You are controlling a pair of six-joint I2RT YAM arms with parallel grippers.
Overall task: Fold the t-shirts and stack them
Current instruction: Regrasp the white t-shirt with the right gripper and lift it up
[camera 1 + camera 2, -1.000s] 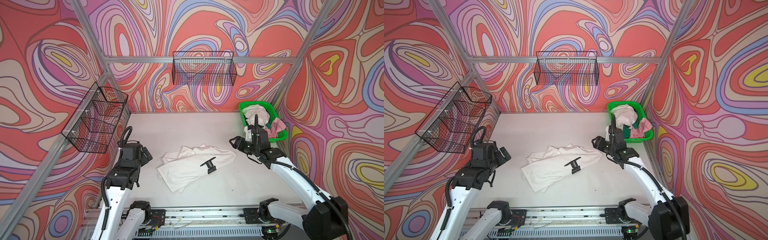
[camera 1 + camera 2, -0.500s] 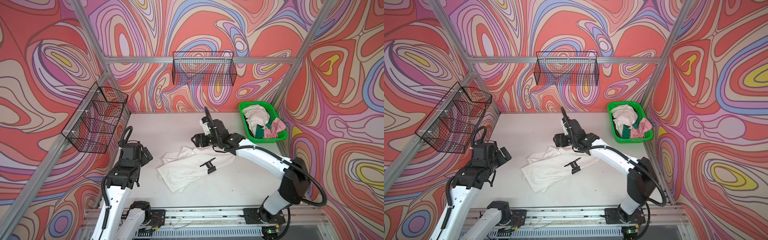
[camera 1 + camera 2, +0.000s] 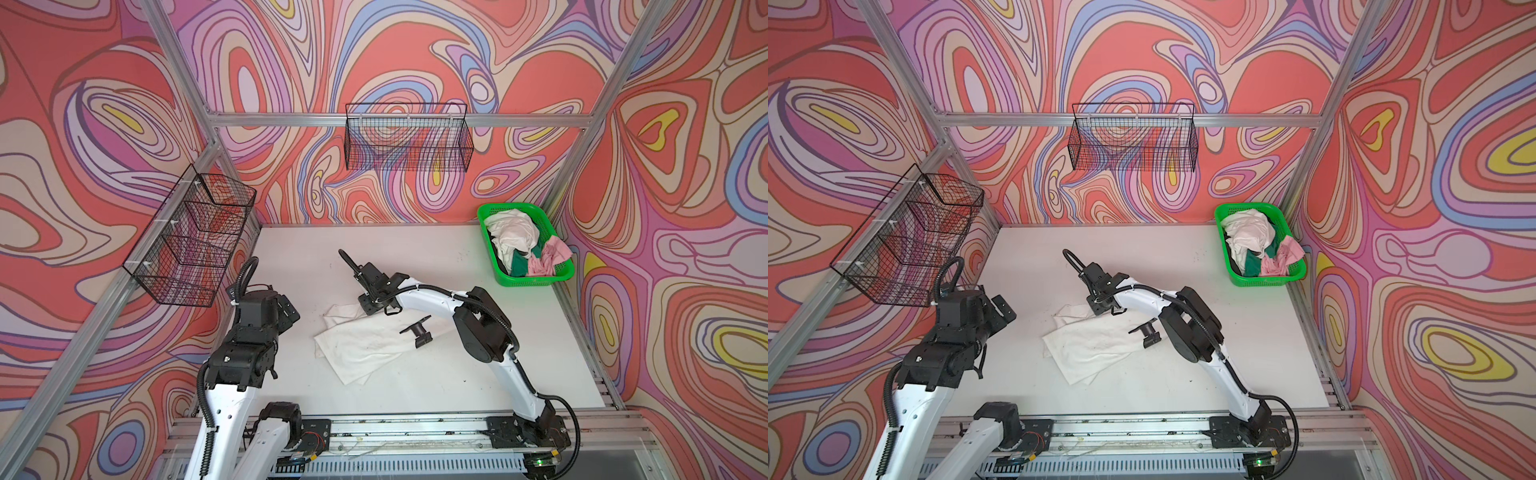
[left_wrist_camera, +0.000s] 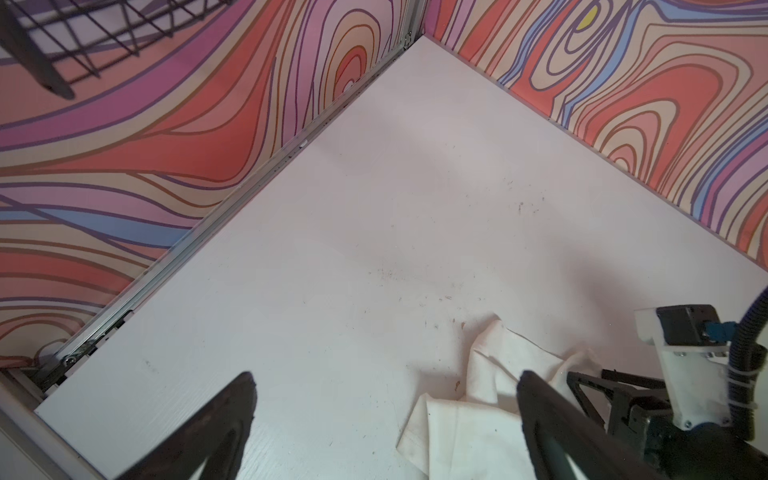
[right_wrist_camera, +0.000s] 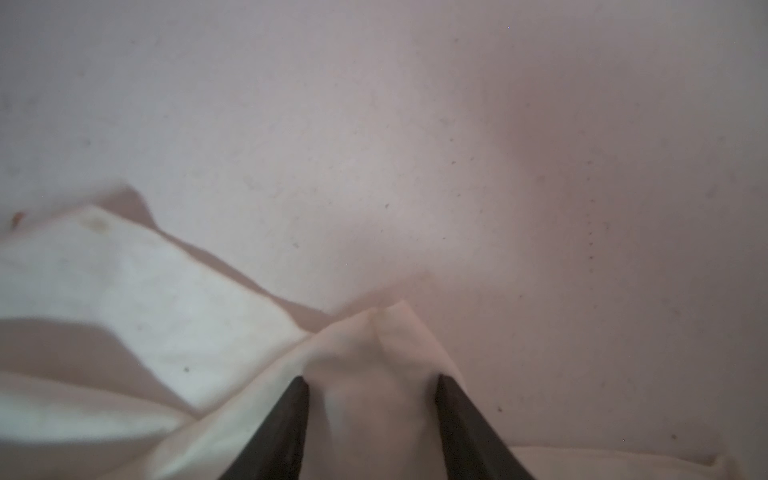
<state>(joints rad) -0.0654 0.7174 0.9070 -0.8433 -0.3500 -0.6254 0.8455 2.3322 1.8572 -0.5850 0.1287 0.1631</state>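
Right wrist view, right gripper [image 5: 370, 384] jaws partly closed, closing around a raised fold of the white t-shirt [image 5: 166, 299], shirt crumpled on the table [image 3: 478, 374], left gripper [image 4: 386, 378] jaws wide apart, empty, near its edge.

White links, black joint housings: left arm [image 3: 226, 399] and right arm [image 3: 432, 301]. Behind the left claw [image 4: 386, 376], a black corrugated cable [image 3: 244, 275]. The right claw [image 5: 372, 382]: two black tapered fingers [image 5: 282, 428], white camera bracket [image 4: 685, 395] behind.
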